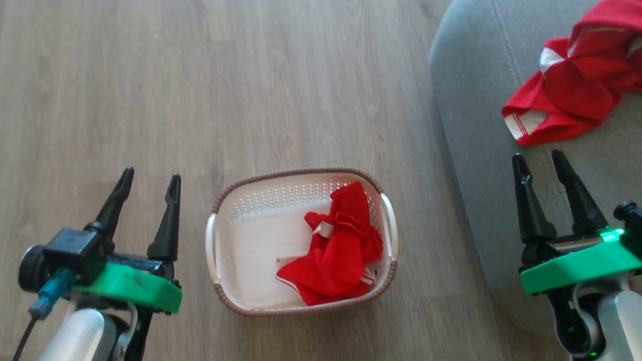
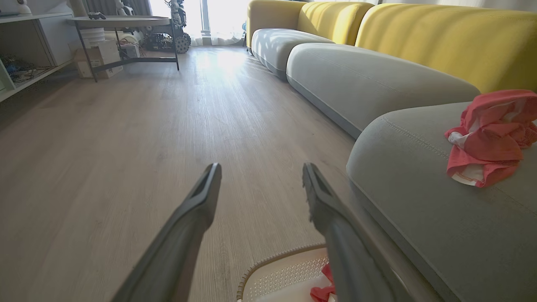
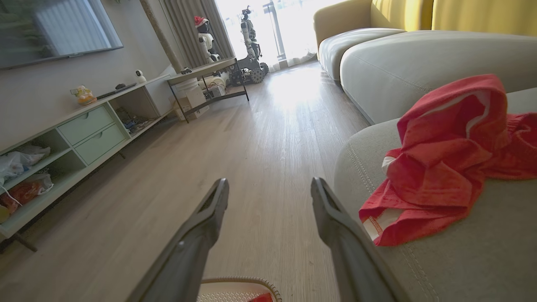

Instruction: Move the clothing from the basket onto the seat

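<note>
Left gripper [image 1: 152, 174]: jaws spread, empty, fingers pointing forward over the floor [image 1: 190, 99].
Right gripper [image 1: 537, 155]: jaws spread, empty, by the seat's [image 1: 472, 89] rounded edge.
Basket [image 1: 247, 204]: on the floor between the grippers, long axis left-right.
Garment in basket [image 1: 337, 249]: crumpled red, in the right half.
Garment on seat [image 1: 584, 75]: bunched red, white striped trim at its near-left end.

Our left gripper [image 1: 152, 174]: low left, fingers [image 1: 165, 228] spread, holding nothing. Our right gripper [image 1: 537, 155]: low right, fingers spread, likewise empty. Our pale forearms [image 1: 73, 341] rise beneath both
</note>
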